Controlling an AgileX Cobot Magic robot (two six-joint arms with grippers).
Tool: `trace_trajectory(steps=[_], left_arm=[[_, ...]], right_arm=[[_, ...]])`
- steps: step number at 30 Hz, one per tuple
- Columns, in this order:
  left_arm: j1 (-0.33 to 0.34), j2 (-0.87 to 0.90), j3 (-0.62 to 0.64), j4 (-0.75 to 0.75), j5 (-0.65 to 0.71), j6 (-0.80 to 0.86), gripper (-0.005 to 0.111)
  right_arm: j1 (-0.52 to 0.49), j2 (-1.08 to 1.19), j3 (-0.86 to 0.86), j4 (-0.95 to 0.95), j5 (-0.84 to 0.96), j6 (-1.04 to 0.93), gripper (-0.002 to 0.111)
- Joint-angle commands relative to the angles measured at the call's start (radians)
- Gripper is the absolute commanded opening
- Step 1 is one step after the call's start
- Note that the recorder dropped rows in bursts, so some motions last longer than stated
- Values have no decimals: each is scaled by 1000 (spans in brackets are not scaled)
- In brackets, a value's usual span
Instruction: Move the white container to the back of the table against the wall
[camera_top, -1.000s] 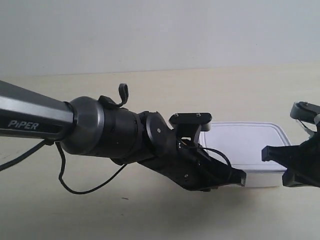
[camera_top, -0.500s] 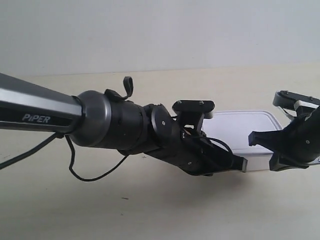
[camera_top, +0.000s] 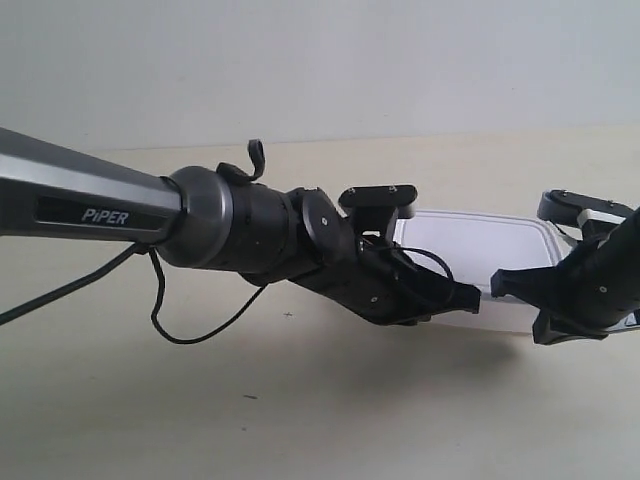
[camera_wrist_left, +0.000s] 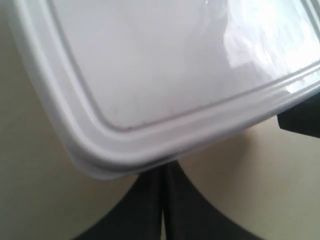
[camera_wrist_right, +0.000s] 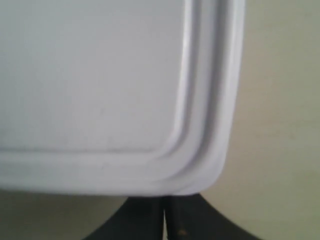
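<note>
The white container (camera_top: 480, 245) lies flat on the table (camera_top: 300, 410), short of the wall (camera_top: 320, 60). The arm at the exterior view's left carries my left gripper (camera_top: 472, 300), shut, with its tips against the box's near side. My right gripper (camera_top: 503, 285), on the arm at the exterior view's right, is also shut and touches that same side. In the left wrist view the closed fingers (camera_wrist_left: 164, 172) meet a rounded corner of the white container (camera_wrist_left: 175, 65). In the right wrist view my right gripper (camera_wrist_right: 165, 207) sits under the other near corner of the container (camera_wrist_right: 90, 75).
A strip of bare table (camera_top: 480, 170) separates the box from the wall. A black cable (camera_top: 190, 325) loops below the left arm's grey link (camera_top: 90, 205). The right gripper's dark body (camera_wrist_left: 300, 117) shows at the edge of the left wrist view.
The container has slid away from the near edge, toward the wall, and slightly leftward in the exterior view. Both shut grippers have moved with it, staying against its near side.
</note>
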Motion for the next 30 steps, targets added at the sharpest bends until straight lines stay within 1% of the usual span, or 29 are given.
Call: trace_trajectory(steps=[1,11,15,22,30], left_arm=[[9,17,-8,7,0,0,0],[13,60,-79,26,14,0,0],[33,76,-119,31,21,0,0],[75,113,-196,63,73,-3,0],[88,142,-256,88,95,-3,0]], right_arm=[[-4,17,-57,13,10,-25,0],[-4,95,-173,13,60,-30,0],[-4,108,-203,13,65,-41,0],[-4,157,-265,13,88,-53,0],[-4,182,-312,13,81,-60,0]])
